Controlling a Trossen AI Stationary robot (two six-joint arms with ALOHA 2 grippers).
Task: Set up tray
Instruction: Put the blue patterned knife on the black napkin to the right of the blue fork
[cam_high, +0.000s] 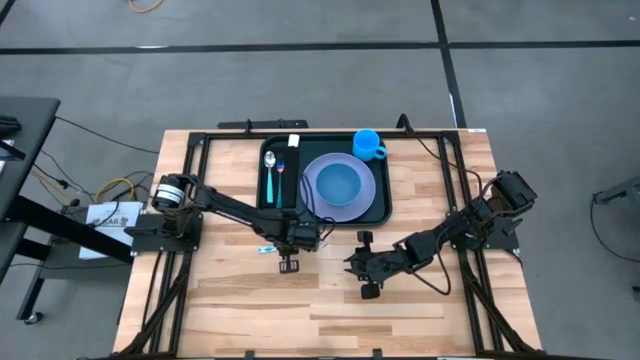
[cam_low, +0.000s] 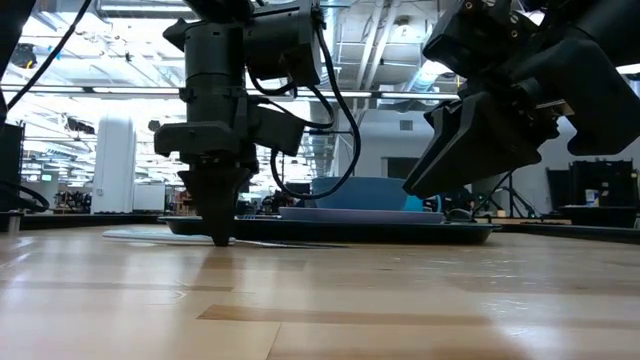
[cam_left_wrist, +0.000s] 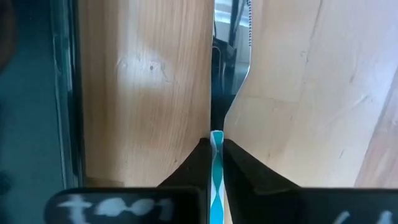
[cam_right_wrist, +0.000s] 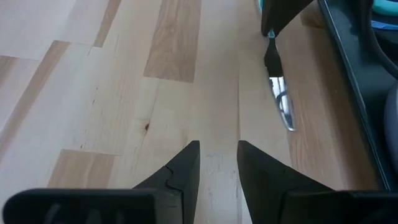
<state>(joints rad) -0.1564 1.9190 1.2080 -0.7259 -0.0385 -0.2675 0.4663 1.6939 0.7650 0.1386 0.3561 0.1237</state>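
One left claw (cam_left_wrist: 216, 140) pinching teal-handled knife (cam_left_wrist: 216, 180), just beside tray (cam_high: 382, 215) edge

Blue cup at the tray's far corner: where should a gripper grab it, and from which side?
Probably from straight above, pinching the rim of the cup on the side away from its handle. It stands upright, mouth open, and the handle juts toward the right arm's side. The right gripper is open; the left gripper is shut on a knife.

Apart from white handwriting on the left gripper, no text, label, brand or number can be read anywhere in these views.
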